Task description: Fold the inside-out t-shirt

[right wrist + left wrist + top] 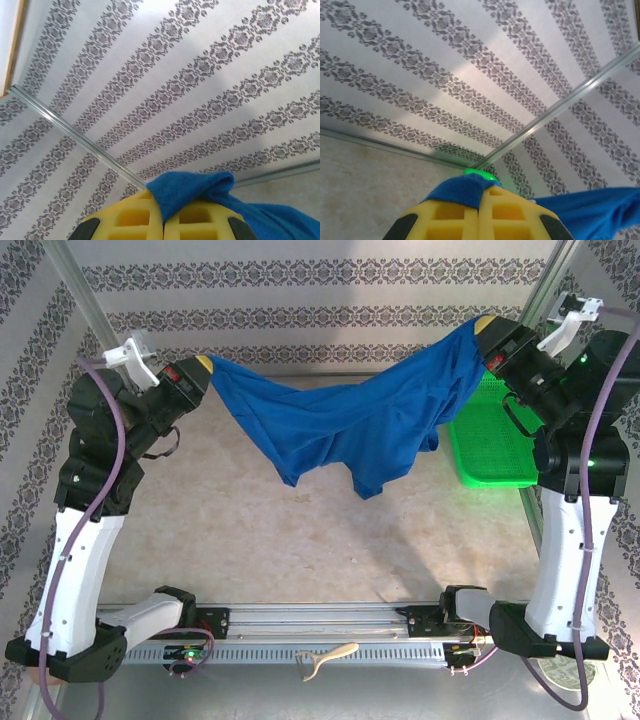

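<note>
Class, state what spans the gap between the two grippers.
The blue t-shirt, hanging stretched from the left gripper to the right gripper, seen in the top view.

The t-shirt (350, 420) was royal blue, with no pattern. The basket (490, 455) at the right edge of the table (250, 530) was bright green, with fine mesh. The table was pale beige and marbled. The walls (300, 275) were white with dark floral stripes. The left gripper (478, 210) and the right gripper (163, 215) were yellow with black sides.
</note>
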